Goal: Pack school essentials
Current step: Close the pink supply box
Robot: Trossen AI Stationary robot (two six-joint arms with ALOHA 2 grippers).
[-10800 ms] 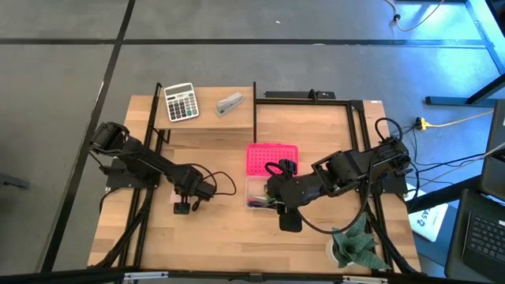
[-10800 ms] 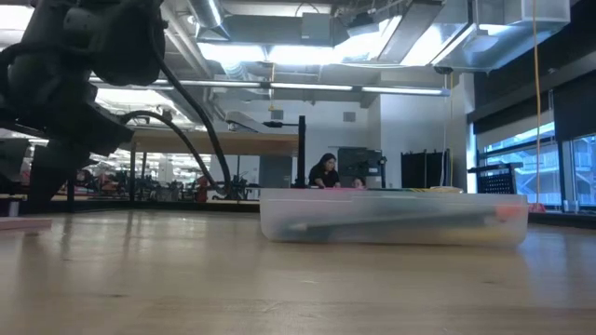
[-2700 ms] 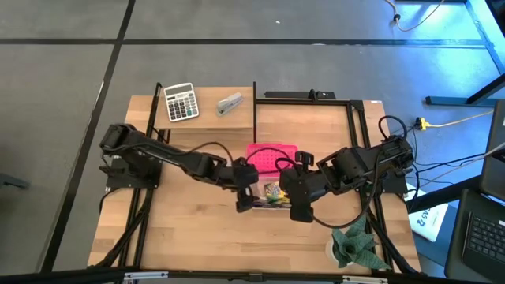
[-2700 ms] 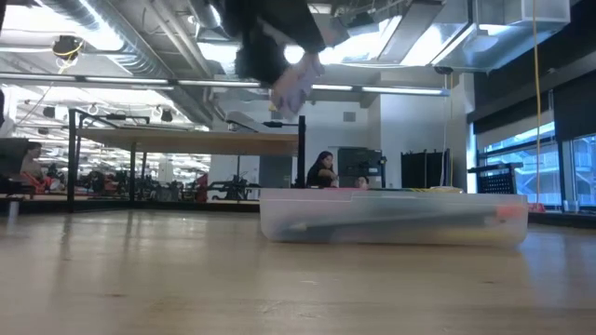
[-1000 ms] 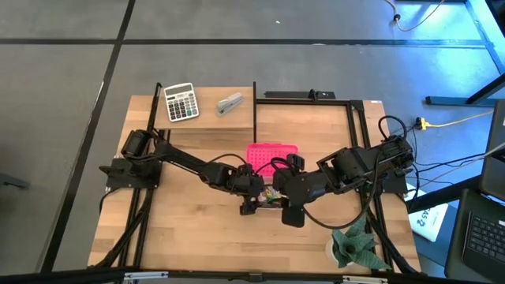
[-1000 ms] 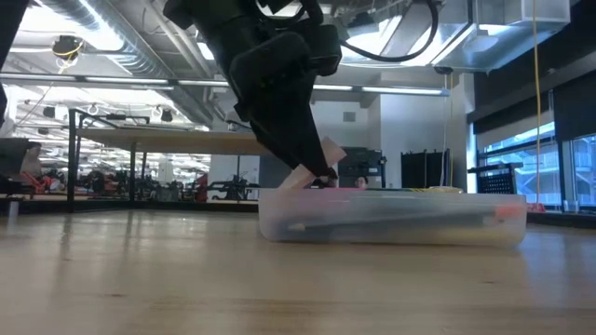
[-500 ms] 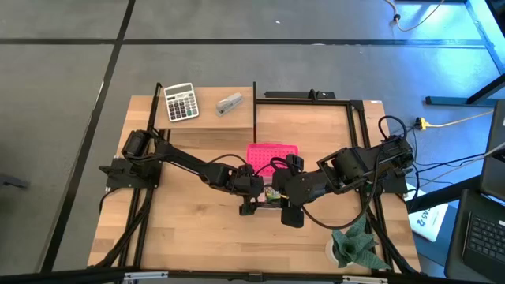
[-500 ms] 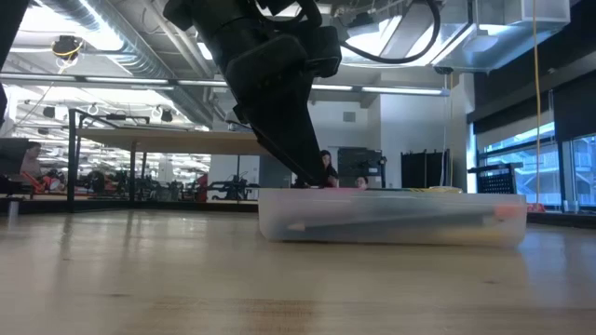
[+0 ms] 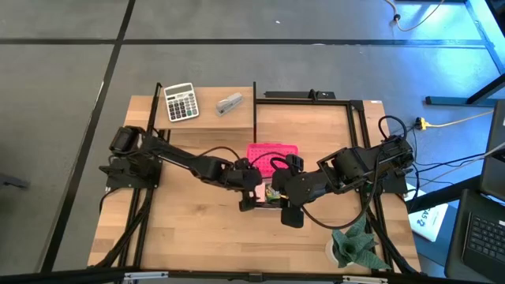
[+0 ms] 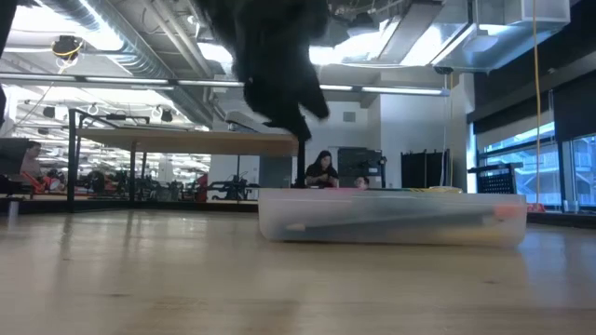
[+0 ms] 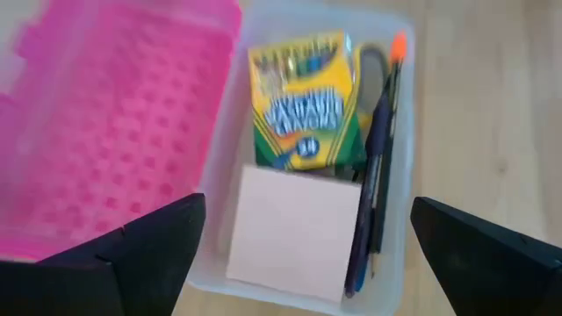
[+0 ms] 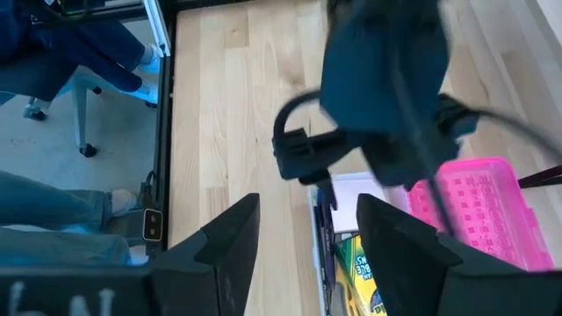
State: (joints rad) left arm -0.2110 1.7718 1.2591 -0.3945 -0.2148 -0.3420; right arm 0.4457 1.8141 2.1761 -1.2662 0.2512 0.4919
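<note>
— While the left gripper (image 11: 299, 246) hangs spread wide and empty over the clear bin (image 11: 399, 132), what's inside?
— Crayon box (image 11: 307, 101), its writing unreadable, pink note pad (image 11: 294, 233), pens (image 11: 373, 184). The right gripper (image 12: 303, 233) hovers beside, also open, holding nothing.

I've lifted the left gripper (image 11: 299, 241) off the clear plastic bin (image 11: 399, 105); its fingers are now spread and empty. The pale pink square note pad (image 11: 294, 230) it carried over now lies flat in the bin, touching the yellow-green crayon box (image 11: 306, 101).
</note>
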